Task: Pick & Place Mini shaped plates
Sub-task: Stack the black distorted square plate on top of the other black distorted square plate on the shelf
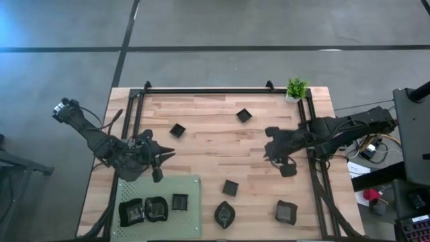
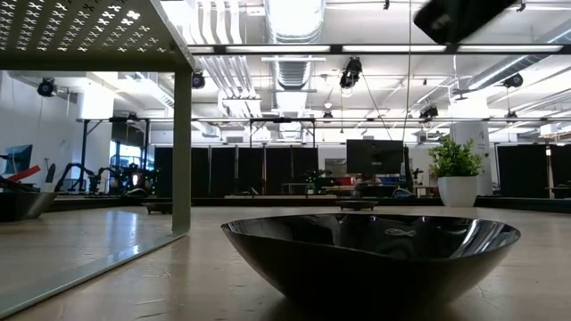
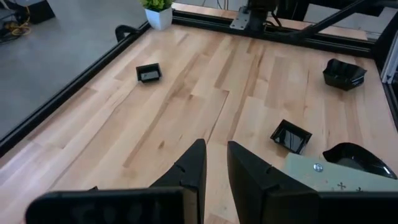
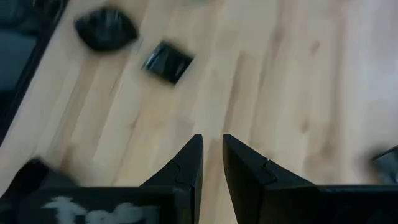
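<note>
A black dish (image 4: 393,158) is cut off at the right wrist view's edge.

A green stand (image 1: 161,190) and potted plant (image 1: 296,88) sit on the table (image 1: 208,134).

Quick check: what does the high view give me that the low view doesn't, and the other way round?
Only the high view: both arms, with the left gripper by the green stand and the right gripper over bare wood. It also shows three mini plates on the stand and others scattered over the table.
Only the low view: the room behind the table, and one plate's shallow, glossy side profile.
Both: the potted plant, and probably that same plate.
</note>
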